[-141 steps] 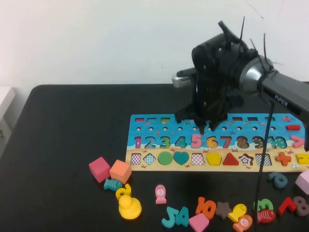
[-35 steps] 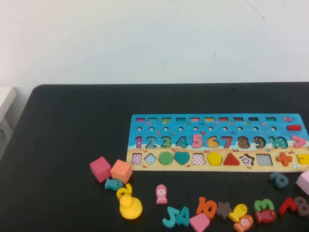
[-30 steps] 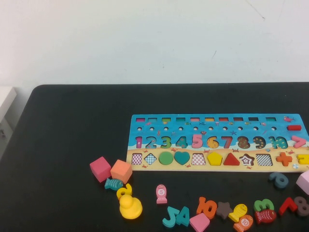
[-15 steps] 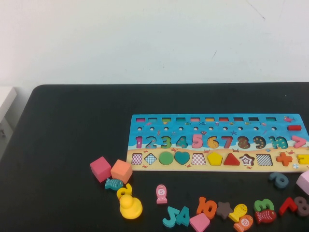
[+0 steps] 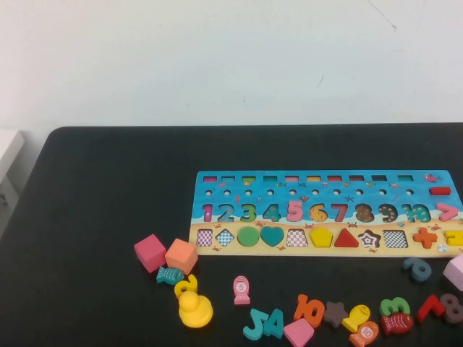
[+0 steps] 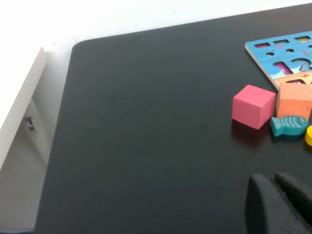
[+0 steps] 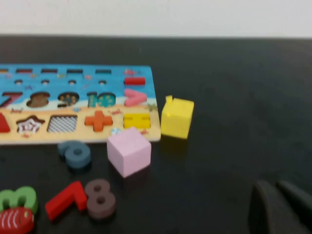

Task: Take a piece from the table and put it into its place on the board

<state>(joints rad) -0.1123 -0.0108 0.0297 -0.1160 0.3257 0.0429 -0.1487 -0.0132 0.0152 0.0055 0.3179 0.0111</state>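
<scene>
The piece, a flat yellow pentagon [image 5: 321,237], lies seated in its place in the shape row of the board [image 5: 239,194], between a checkered square cut-out and the red triangle; it covers the cut-out. Neither arm shows in the high view. In the left wrist view my left gripper [image 6: 275,178] hovers shut over the bare table [image 6: 146,122], well in front of the board. My right gripper [image 7: 277,184] is shut over the table off the board's right end [image 7: 48,83]. Neither holds anything.
A pink cube [image 5: 150,252], an orange cube [image 5: 181,256], a yellow duck [image 5: 194,309], a pink pentagon [image 5: 298,332] and several loose numbers and fish lie along the table's front. A yellow cube [image 7: 177,117] and a pale pink cube [image 7: 129,150] sit by the board's right end.
The right arm, over the board's middle several seconds ago, has left the high view. Over the last second nothing on the table has moved.
</scene>
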